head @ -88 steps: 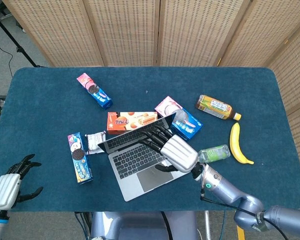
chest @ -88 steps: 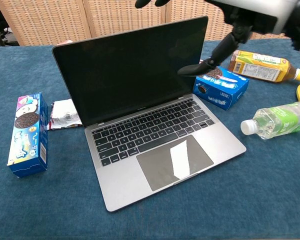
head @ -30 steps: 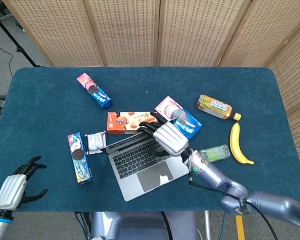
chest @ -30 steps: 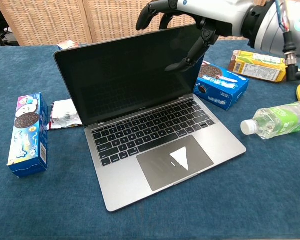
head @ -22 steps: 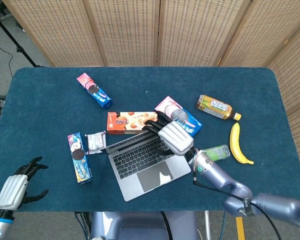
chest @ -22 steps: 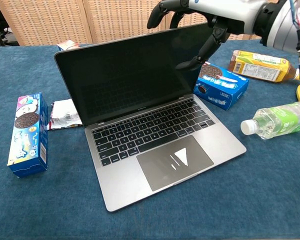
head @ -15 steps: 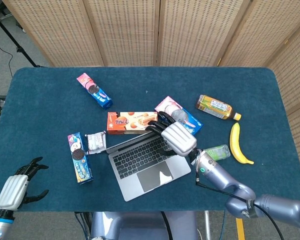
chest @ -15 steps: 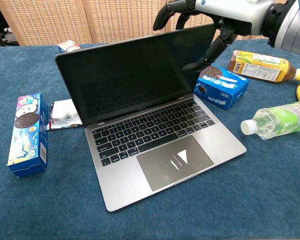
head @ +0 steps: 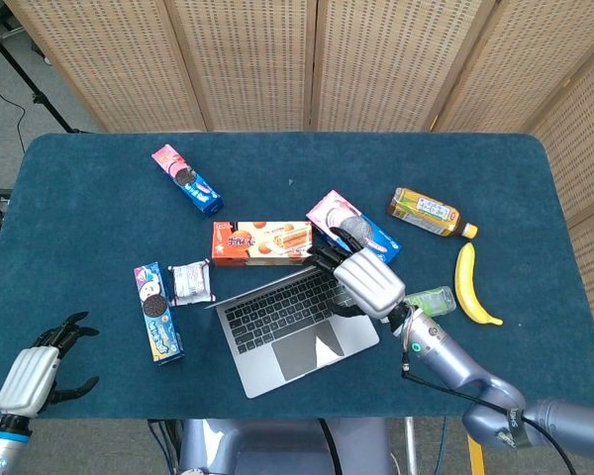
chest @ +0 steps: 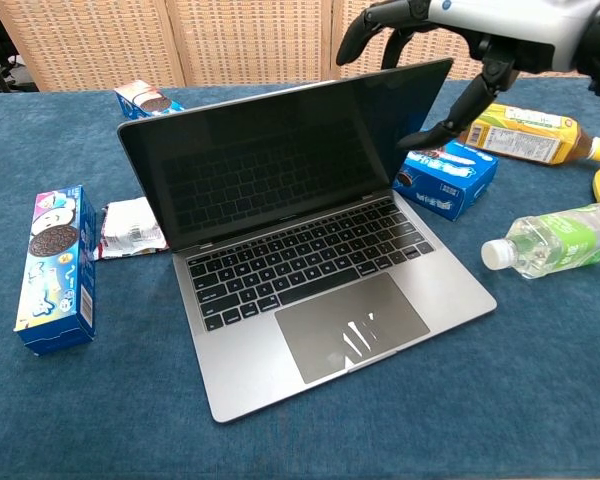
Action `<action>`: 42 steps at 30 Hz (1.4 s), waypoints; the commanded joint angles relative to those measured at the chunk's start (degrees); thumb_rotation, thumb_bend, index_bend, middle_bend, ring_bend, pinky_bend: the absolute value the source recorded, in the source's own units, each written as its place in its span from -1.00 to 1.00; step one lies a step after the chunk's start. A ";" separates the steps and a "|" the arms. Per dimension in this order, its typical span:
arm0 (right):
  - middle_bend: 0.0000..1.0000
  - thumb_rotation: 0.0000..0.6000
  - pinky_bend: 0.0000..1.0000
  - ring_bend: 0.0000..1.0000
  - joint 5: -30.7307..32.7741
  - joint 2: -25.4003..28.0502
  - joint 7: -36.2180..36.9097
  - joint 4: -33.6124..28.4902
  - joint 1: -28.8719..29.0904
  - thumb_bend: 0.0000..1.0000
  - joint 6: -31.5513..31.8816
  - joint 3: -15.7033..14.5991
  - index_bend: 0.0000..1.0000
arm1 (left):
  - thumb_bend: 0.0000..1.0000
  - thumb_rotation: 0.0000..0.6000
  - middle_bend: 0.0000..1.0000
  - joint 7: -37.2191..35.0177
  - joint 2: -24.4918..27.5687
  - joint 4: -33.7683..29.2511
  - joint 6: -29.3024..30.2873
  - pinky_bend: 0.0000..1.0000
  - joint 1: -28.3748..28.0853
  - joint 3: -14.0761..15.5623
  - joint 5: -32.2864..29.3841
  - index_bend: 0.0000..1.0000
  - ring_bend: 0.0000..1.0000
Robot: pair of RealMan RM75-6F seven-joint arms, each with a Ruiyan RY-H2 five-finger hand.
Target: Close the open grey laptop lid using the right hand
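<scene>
The grey laptop (chest: 315, 275) stands open mid-table, its dark screen (chest: 280, 160) leaning toward the chest camera; from above it shows as a laptop (head: 292, 332) whose lid shows edge-on behind the keys. My right hand (chest: 470, 40) is at the lid's top right corner. Its fingers (chest: 380, 25) curl over the top edge from behind, and the thumb reaches down beside the lid's right edge. The same right hand (head: 368, 282) holds nothing. My left hand (head: 28, 378) hangs off the table's front left corner, fingers apart and empty.
A blue cookie box (chest: 445, 175), a tea bottle (chest: 525, 132), a water bottle (chest: 560, 240) and a banana (head: 472, 284) lie right of the laptop. Left of it are an Oreo box (chest: 55, 265) and a wrapper (chest: 130, 225). Behind it lies an orange biscuit box (head: 260, 241).
My right hand has moved away from me and to the right with its fingers on the lid's top edge. The lid has tilted forward and lower over the keyboard. The left hand barely moved.
</scene>
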 commanded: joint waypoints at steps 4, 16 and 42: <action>-0.60 1.00 -0.88 -0.33 -0.27 1.14 -0.90 -2.09 -1.13 -0.53 0.64 -0.83 -0.56 | -0.61 1.00 -0.66 0.28 -0.07 -0.12 -0.07 -0.60 -0.03 0.02 -0.05 -0.39 -0.57; -0.60 1.00 -0.88 -0.33 -0.89 1.45 -0.95 -3.46 -4.04 -0.53 2.12 -3.19 -0.57 | -0.61 1.00 -0.66 0.56 -0.10 -0.30 -0.58 -0.60 -0.20 0.22 -0.15 -0.39 -0.57; -0.61 1.00 -0.88 -0.33 -3.30 3.35 -1.22 -4.97 -8.58 -0.53 3.74 -6.50 -0.57 | -0.61 1.00 -0.66 0.80 0.05 -0.66 -1.00 -0.60 -0.36 0.41 -0.37 -0.39 -0.57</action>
